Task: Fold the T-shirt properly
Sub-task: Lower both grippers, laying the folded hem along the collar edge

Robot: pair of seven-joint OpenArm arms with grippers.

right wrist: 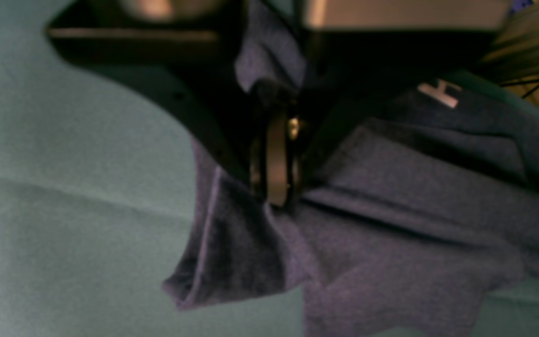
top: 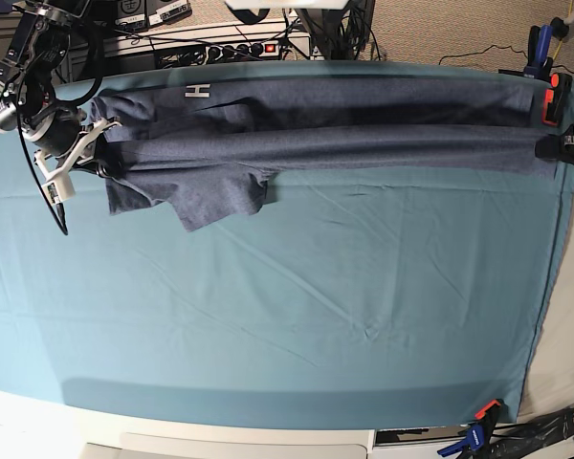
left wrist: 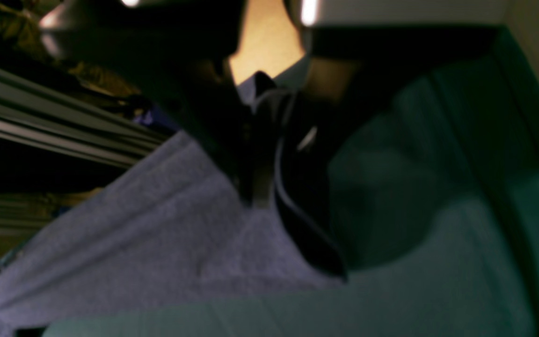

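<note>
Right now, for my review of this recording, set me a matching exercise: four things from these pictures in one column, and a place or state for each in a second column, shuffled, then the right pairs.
Column one:
1. T-shirt
2. left gripper
3. right gripper
4. table cloth

Column two:
A. shut on fabric at the base view's left end
B. plain teal, spread flat, bare across the near half
C. stretched in a long band along the far edge
D. shut on fabric at the base view's right end

Pairs: 1-C, 2-D, 3-A, 4-B
</note>
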